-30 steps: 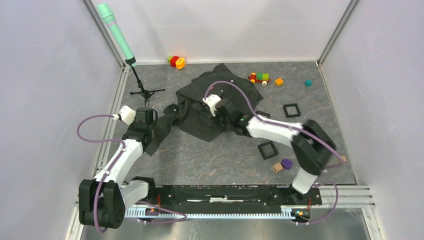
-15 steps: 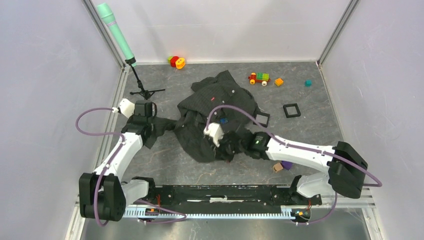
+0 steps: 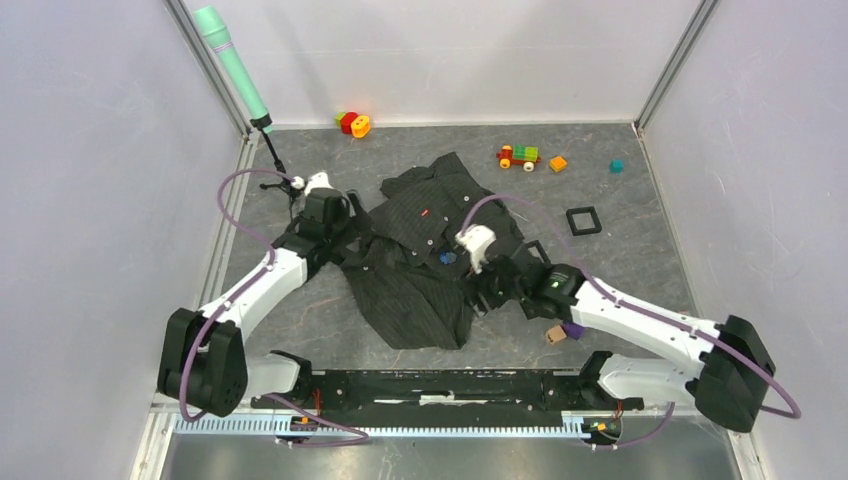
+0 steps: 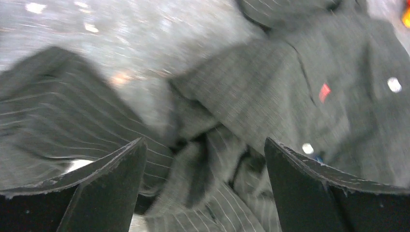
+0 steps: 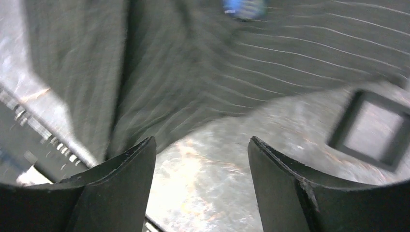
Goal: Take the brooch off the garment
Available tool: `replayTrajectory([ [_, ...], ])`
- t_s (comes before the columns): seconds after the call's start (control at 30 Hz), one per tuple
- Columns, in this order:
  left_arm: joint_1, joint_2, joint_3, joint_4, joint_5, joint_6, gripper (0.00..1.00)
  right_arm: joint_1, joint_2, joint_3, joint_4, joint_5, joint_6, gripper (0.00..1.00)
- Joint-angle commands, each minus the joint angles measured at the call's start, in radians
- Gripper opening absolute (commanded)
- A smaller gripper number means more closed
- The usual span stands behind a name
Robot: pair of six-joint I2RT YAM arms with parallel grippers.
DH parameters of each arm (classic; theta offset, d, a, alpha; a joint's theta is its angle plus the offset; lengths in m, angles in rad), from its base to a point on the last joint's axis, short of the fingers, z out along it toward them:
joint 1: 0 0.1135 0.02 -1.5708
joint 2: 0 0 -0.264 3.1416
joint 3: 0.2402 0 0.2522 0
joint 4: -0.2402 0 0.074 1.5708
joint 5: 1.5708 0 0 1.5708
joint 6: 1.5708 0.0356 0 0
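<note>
The garment [image 3: 415, 290] lies spread mid-worktop [image 3: 640, 200], with the brooch [image 3: 449, 257], a blurred blue dot, seemingly pinned near its centre. The left end effector [image 4: 204, 145] hangs spread over folds at the shirt's 9 o'clock edge. The right end effector [image 5: 200, 142], spread and empty, hangs at 3 o'clock.

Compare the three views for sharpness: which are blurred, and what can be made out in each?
Top external: sharp and evenly lit, the brooch a blue dot on the garment. Left wrist: cloth motion-smeared, red tag visible, fingers crisp. Right wrist: smeared, brooch a blue blur at the top edge, square frame soft.
</note>
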State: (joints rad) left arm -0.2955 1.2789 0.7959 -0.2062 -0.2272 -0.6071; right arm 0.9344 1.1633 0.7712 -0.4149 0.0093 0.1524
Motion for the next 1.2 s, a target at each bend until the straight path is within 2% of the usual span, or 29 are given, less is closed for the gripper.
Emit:
replayTrajectory([
  [0.0, -0.088, -0.057, -0.074, 0.154, 0.234, 0.128, 0.97, -0.083, -0.084, -0.097, 0.125, 0.183, 0.182, 0.75],
  [0.13, -0.095, 0.035, -0.07, 0.241, 0.383, 0.093, 0.97, -0.088, -0.066, -0.198, 0.294, 0.192, 0.303, 0.75],
  [0.27, -0.093, 0.148, -0.025, 0.251, 0.41, 0.078, 0.92, -0.087, 0.001, -0.232, 0.407, 0.191, 0.36, 0.74],
  [0.4, -0.068, 0.24, 0.014, 0.262, 0.406, 0.067, 0.91, -0.091, 0.052, -0.275, 0.542, 0.216, 0.399, 0.66],
  [0.47, -0.044, 0.283, 0.023, 0.301, 0.442, 0.043, 0.83, -0.096, 0.086, -0.275, 0.569, 0.215, 0.408, 0.59],
  [0.5, -0.03, 0.306, 0.027, 0.319, 0.468, 0.029, 0.73, -0.099, 0.103, -0.265, 0.571, 0.211, 0.405, 0.53],
  [0.57, -0.002, 0.335, 0.043, 0.36, 0.513, 0.002, 0.46, -0.113, 0.129, -0.236, 0.552, 0.214, 0.391, 0.27],
  [0.6, 0.011, 0.338, 0.058, 0.363, 0.527, -0.008, 0.29, -0.127, 0.136, -0.218, 0.534, 0.217, 0.385, 0.08],
  [0.63, 0.018, 0.332, 0.07, 0.354, 0.529, -0.007, 0.17, -0.144, 0.136, -0.203, 0.522, 0.218, 0.379, 0.01],
  [0.67, 0.023, 0.315, 0.089, 0.336, 0.514, 0.003, 0.1, -0.164, 0.132, -0.185, 0.508, 0.214, 0.367, 0.0],
  [0.7, 0.024, 0.294, 0.108, 0.304, 0.49, 0.018, 0.07, -0.181, 0.127, -0.166, 0.493, 0.212, 0.353, 0.0],
  [0.9, 0.024, 0.171, 0.276, 0.088, 0.337, 0.103, 0.02, -0.273, 0.071, 0.001, 0.366, 0.262, 0.249, 0.0],
  [1.03, 0.024, 0.111, 0.344, 0.027, 0.322, 0.098, 0.02, -0.328, 0.042, 0.118, 0.286, 0.272, 0.209, 0.0],
  [1.17, 0.007, 0.018, 0.345, 0.007, 0.318, 0.084, 0.02, -0.351, -0.008, 0.205, 0.23, 0.267, 0.164, 0.0],
])
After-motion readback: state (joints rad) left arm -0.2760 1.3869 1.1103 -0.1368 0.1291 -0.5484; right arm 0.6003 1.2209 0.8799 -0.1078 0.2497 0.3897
